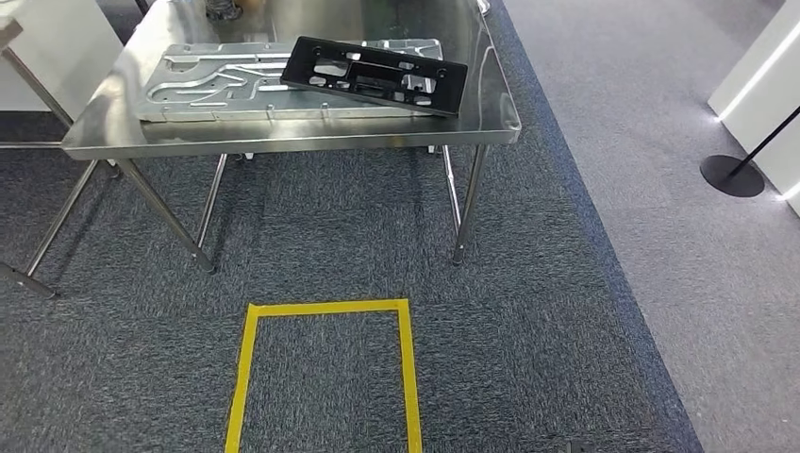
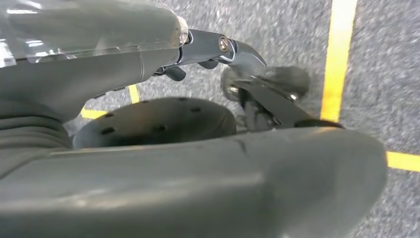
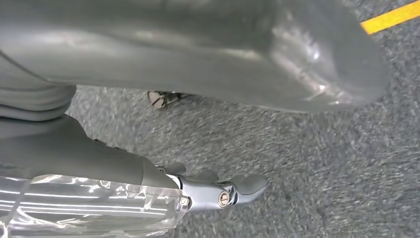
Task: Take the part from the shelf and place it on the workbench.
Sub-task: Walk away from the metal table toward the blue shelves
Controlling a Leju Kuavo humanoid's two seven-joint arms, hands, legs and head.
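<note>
Workbench [image 1: 283,132] of polished steel fills the upper left of the head view, and the black part [image 1: 377,75] already lies on it, propped aslant across a silver machined plate [image 1: 217,80] so that its right end overhangs the plate toward the bench's right edge. A yellow tape square [image 1: 325,307] marks the carpet in the lower centre. The part looks like a long, flat moulded frame pierced with cut-outs: stiff, probably light, not fragile, though its smooth faces may slip. The long edges near the middle, or the bars between openings, seem the soundest places to grasp it. Both arms hang over the carpet. The left hand [image 2: 257,94] holds nothing, its fingers loosely extended, though blur makes the spread hard to judge. The right hand [image 3: 223,191] is likewise empty, fingers apart. By my reading the placing is done.
</note>
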